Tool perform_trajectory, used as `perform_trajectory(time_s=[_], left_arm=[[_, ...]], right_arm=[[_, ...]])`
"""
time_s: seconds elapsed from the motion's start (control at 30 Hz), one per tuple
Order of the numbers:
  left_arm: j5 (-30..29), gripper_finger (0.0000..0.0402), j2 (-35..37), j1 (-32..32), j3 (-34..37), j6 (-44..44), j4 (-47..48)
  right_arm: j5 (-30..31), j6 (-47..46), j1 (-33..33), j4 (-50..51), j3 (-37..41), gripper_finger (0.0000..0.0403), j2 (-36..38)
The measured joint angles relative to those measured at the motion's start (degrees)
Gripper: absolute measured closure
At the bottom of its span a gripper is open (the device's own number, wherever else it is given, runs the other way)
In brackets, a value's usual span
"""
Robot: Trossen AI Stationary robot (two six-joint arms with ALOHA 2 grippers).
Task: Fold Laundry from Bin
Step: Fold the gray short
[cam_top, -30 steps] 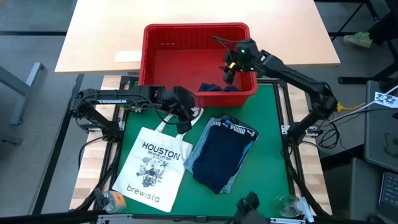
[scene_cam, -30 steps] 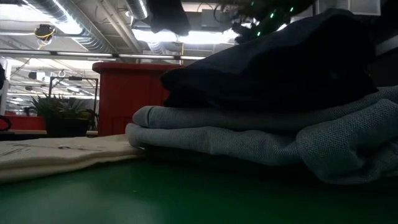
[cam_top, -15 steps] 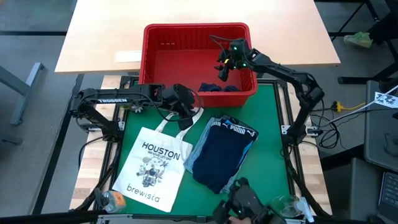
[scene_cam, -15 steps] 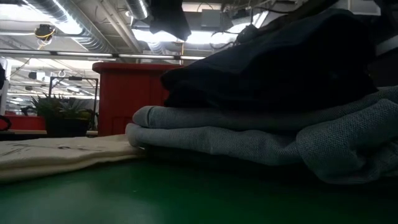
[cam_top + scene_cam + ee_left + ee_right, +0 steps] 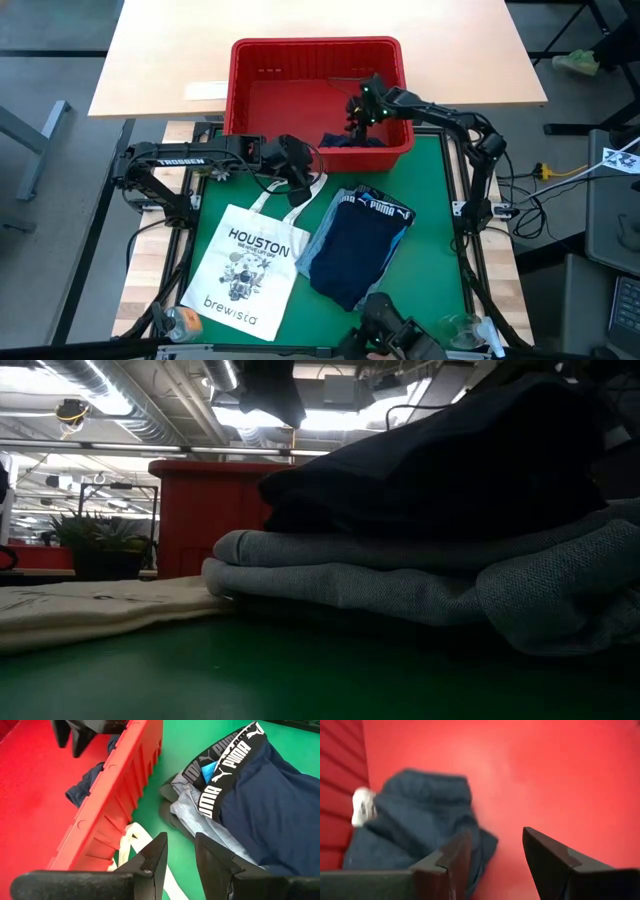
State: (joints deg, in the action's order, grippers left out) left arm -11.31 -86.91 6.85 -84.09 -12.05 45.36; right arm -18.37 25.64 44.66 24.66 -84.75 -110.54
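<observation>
Red bin [image 5: 300, 60] sits at the far side of the green mat [image 5: 440, 200], straddling onto the wooden tabletop [image 5: 300, 20]. One crumpled dark navy garment [image 5: 350, 142] lies inside it, in the near right corner against the front wall.

Right gripper [image 5: 357, 112] reaches into the bin from the right, poised just above that garment. Right wrist view: fingers [image 5: 545, 860] spread apart, nothing between them, navy garment [image 5: 415, 825] to the left on the red floor, a small white tag at its edge.

Left gripper [image 5: 297, 178] hangs over the mat just outside the bin's front wall, above the handles of the white HOUSTON brewista tote bag [image 5: 243, 262]. Left wrist view: fingers [image 5: 155, 855] parted, holding nothing; bin wall [image 5: 120, 795] on one side, folded stack on the other.

Folded stack [image 5: 355, 245] lies on the mat beside the tote, touching its edge: navy Puma boxer briefs [image 5: 260, 800] on top, light grey-blue garment [image 5: 400, 585] beneath. Low view shows the same layers, bin [image 5: 205, 510] behind.
</observation>
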Motion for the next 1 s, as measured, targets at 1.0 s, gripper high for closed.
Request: perform_trajectory(time_s=[1.0], left_arm=[[-0.63,0.0308,-0.02,0.15,0.04,0.59,0.02]], right_arm=[[0.00,15.02,-0.02,15.08,-0.02,0.0221,-5.82]])
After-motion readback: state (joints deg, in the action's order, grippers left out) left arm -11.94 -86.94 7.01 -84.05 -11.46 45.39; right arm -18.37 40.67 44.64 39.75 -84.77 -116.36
